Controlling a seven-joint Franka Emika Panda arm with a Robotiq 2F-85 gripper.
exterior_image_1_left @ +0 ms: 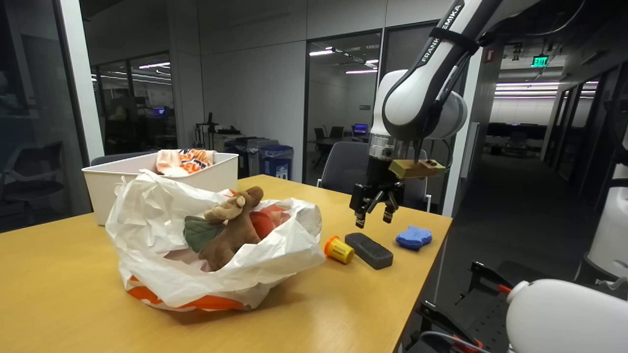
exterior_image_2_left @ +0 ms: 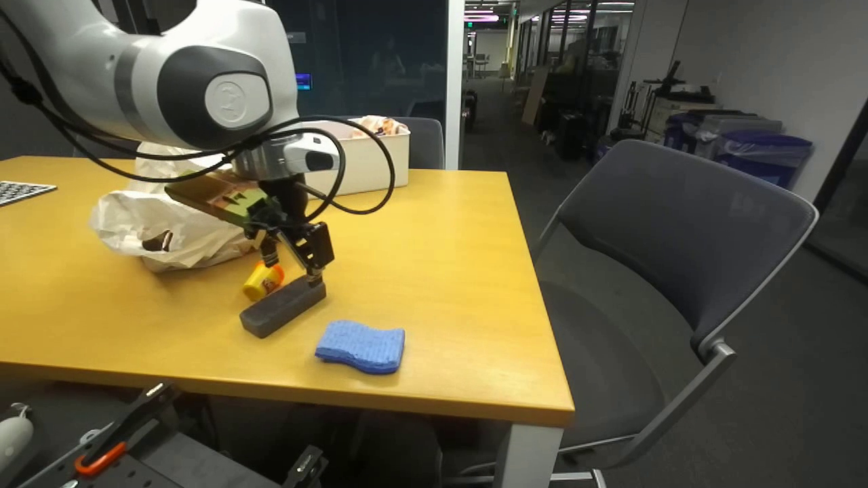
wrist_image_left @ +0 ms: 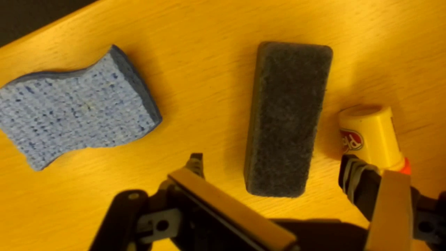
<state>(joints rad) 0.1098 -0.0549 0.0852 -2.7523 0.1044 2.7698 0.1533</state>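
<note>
Felt eraser [wrist_image_left: 285,118]: dark grey block, flat on the wooden table [exterior_image_2_left: 441,285], btwn the Play-Doh tub [wrist_image_left: 367,134] & the blue sponge [wrist_image_left: 76,111] — nearer the tub, w/ a gap to both.
Gripper [exterior_image_1_left: 374,219]: pointing down over one end of the eraser; fingers spread wider than the block — nothing in its grasp. In wrist view the fingertips straddle that end, not touching it.
Play-Doh tub: yellow w/ orange lid, on its side just beside the eraser; partly hidden by a finger in wrist view.
Blue sponge: wavy-edged, flat, nr table edge.
Plastic bag [exterior_image_1_left: 152,215]: white w/ orange print, crumpled, mouth gaping, nr the tub. Has a brown plush moose [exterior_image_1_left: 233,240] w/ tan antlers in it, plus a green leaf-shaped piece [exterior_image_1_left: 198,233] & some orange-red stuff [exterior_image_1_left: 264,224].
White bin [exterior_image_2_left: 369,166]: on table by the bag; cloth [exterior_image_1_left: 186,162] w/ orange lettering shows above its rim.
Grey chair [exterior_image_2_left: 678,224]: beside the table, in both exterior views.
Checkered board [exterior_image_2_left: 22,192]: B&W, on table, partly in frame in an exterior view.
</note>
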